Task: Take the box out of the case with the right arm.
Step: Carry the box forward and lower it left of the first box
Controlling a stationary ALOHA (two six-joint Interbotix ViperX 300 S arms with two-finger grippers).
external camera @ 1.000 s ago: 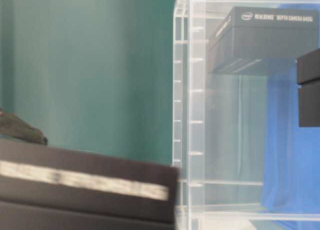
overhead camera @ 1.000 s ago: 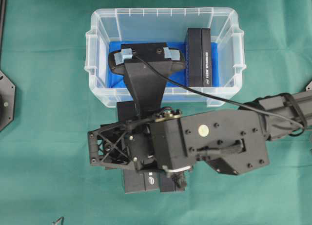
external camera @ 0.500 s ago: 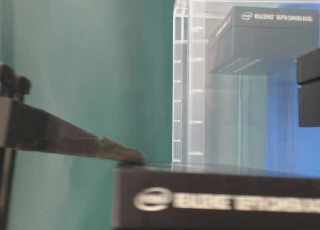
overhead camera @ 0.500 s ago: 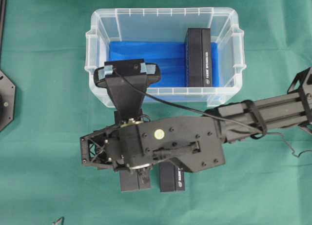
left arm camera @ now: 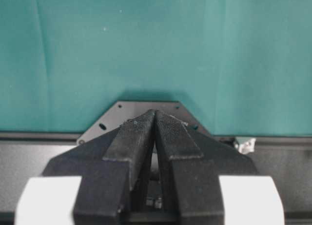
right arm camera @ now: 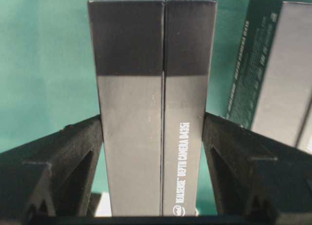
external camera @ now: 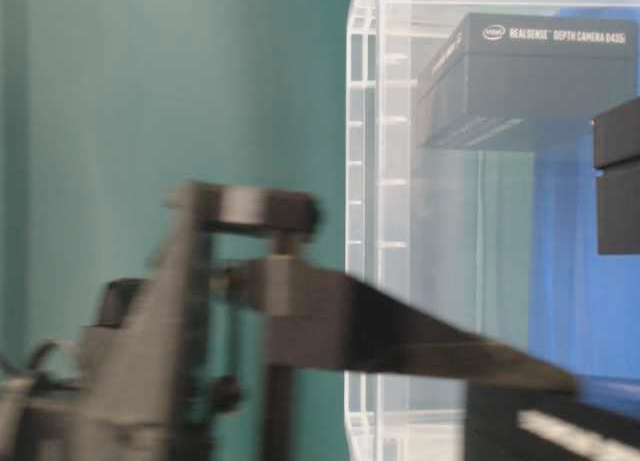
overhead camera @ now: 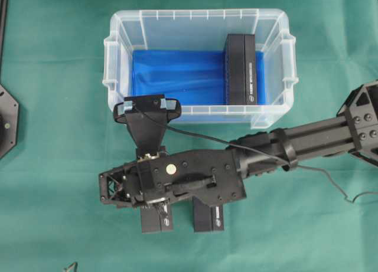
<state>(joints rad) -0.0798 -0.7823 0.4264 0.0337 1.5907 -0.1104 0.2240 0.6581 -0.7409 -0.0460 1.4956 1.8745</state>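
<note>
Outside the clear plastic case [overhead camera: 199,115], the all-black right tool [right arm camera: 153,152] grips a tall black cardboard box [right arm camera: 152,103] by both flanks, carrying it low over the green table [overhead camera: 59,136] beside another box [overhead camera: 208,216].

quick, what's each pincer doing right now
Left pincer: closed, holding nothing.
Right pincer: clamped on a black box, outside the case, above the green cloth.

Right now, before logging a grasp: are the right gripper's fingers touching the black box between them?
Touching. The right wrist view shows both fingers pressed against the sides of the black box, with no gap.
</note>
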